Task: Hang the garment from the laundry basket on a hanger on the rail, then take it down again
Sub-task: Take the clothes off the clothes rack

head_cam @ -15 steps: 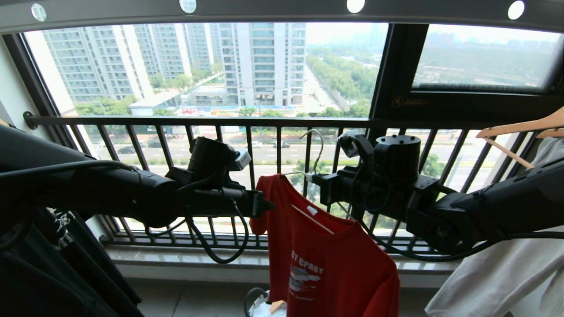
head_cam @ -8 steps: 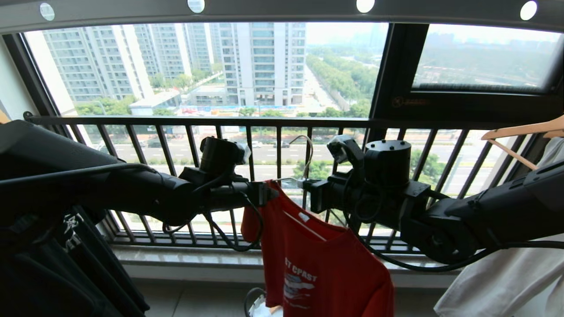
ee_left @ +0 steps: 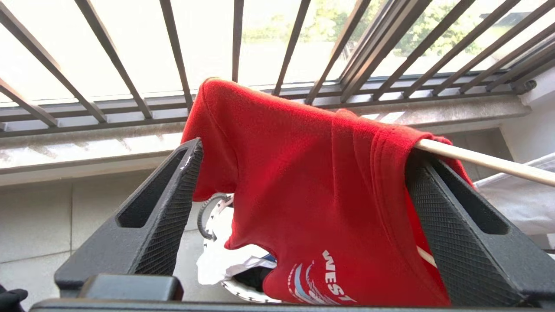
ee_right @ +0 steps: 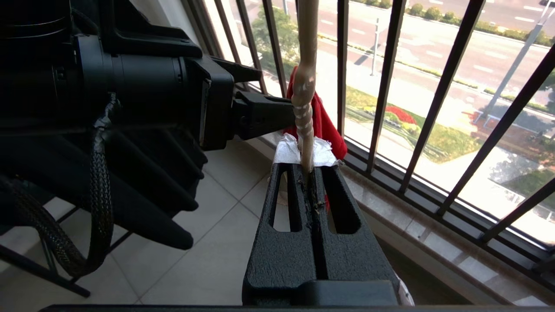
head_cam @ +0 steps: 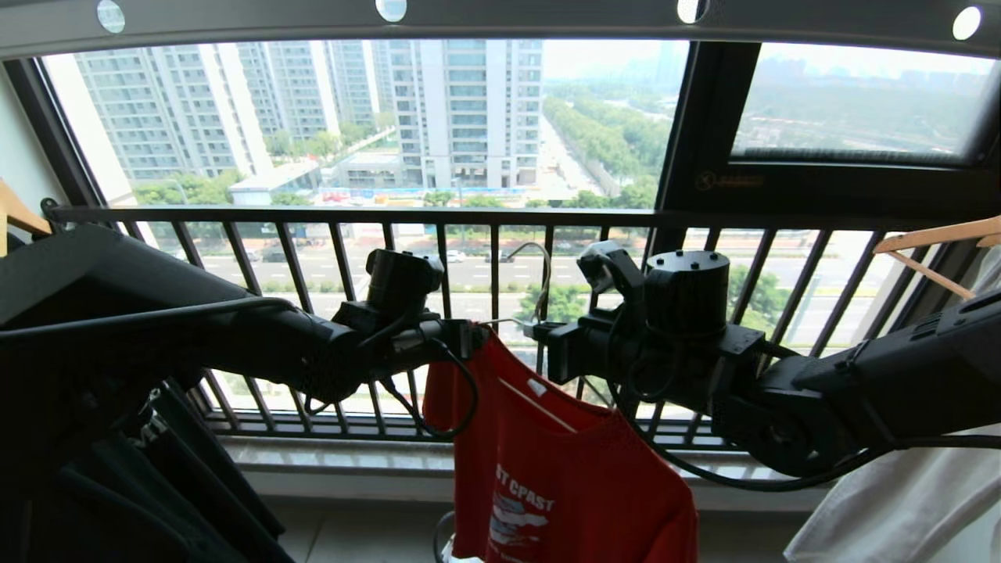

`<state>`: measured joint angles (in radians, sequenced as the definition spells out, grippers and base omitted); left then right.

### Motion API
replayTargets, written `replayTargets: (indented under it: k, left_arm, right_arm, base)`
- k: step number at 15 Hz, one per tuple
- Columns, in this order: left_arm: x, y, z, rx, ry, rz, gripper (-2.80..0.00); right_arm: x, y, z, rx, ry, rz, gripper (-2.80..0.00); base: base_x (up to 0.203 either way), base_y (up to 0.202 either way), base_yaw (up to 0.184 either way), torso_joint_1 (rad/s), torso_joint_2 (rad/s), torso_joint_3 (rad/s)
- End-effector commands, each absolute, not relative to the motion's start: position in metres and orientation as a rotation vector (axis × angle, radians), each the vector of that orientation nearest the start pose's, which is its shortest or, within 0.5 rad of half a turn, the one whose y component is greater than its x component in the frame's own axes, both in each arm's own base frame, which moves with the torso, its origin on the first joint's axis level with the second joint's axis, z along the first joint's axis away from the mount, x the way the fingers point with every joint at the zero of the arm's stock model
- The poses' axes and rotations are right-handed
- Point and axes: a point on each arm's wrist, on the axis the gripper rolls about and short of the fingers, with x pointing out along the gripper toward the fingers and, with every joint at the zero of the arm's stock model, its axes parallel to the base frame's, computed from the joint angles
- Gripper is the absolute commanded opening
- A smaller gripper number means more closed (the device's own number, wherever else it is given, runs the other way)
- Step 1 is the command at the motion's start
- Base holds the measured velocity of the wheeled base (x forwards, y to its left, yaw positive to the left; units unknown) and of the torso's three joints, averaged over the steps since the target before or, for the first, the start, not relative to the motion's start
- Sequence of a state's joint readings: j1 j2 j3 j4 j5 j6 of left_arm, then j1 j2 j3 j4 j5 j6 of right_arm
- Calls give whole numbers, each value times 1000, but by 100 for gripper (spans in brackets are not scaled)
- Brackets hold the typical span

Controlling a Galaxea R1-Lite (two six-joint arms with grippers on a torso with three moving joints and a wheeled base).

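The red T-shirt (head_cam: 563,469) with white lettering hangs on the white wire hanger (head_cam: 538,270), clamped by the right end effector (ee_right: 308,171), the left end effector (ee_left: 303,173) wide open around its shoulder, above the laundry basket (ee_left: 230,286) holding white cloth.

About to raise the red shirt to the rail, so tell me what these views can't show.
- Hanger: far shoulder end covered by the garment in every view.
- Laundry basket: mostly behind the garment in the left wrist view, cut off at the head view's bottom edge.
- Rail: both ends run off the head view.
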<state>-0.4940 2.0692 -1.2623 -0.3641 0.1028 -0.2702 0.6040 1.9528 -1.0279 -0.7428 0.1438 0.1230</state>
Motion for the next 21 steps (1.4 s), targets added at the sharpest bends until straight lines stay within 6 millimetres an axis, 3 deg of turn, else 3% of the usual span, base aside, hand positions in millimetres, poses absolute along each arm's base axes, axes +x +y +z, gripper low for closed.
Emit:
replayTargets:
  k: [1, 7, 16, 17, 21]
  left_arm:
    - [364, -194, 143, -134, 475, -322, 0]
    - [372, -195, 135, -82, 465, -245, 0]
    - [384, -194, 141, -84, 409, -137, 0]
    - [383, -194, 142, -84, 406, -135, -280]
    - [384, -193, 141, -86, 409, -135, -280]
  right_arm:
    - [305, 220, 168, 75, 221, 746, -280]
    - [303, 220, 171, 76, 212, 748, -280]
    - [317, 214, 168, 81, 210, 694, -280]
    - [318, 214, 167, 80, 214, 694, -280]
    - [319, 214, 166, 80, 214, 692, -280]
  base:
    - [0, 0, 0, 0, 0, 0]
    - [0, 0, 0, 0, 0, 0]
    - [0, 0, 0, 0, 0, 0]
    - [0, 0, 0, 0, 0, 0]
    - [0, 0, 0, 0, 0, 0]
